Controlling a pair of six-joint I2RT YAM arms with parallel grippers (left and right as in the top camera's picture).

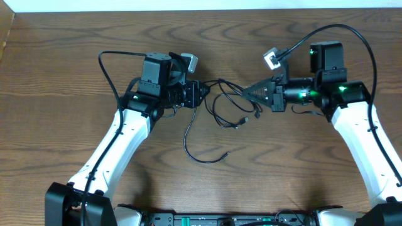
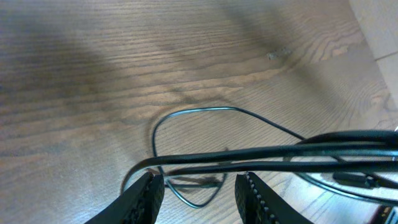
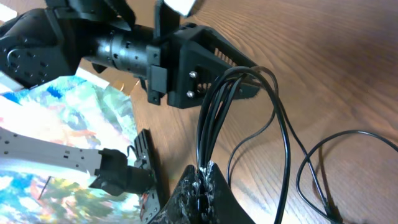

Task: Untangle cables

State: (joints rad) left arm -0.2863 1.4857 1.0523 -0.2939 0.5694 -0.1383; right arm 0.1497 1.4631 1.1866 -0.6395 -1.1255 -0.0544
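Thin black cables [image 1: 229,107] lie tangled on the wooden table between my two grippers; no white cable shows. My right gripper [image 1: 249,91] is shut on a bundle of several black strands [image 3: 211,118], pinched at its tips [image 3: 204,177]. The strands run to my left gripper [image 1: 202,93], also seen in the right wrist view [image 3: 252,78]. In the left wrist view the left jaws [image 2: 200,186] are open, and the taut strands [image 2: 249,152] cross just beyond their tips. One loose cable loops toward the table front [image 1: 207,157].
Thicker black robot cords [image 1: 352,31] arch over the left arm [image 1: 107,63] and the right arm. The table's far edge [image 1: 188,6] meets a white surface. The arm bases stand at the front edge [image 1: 207,218].
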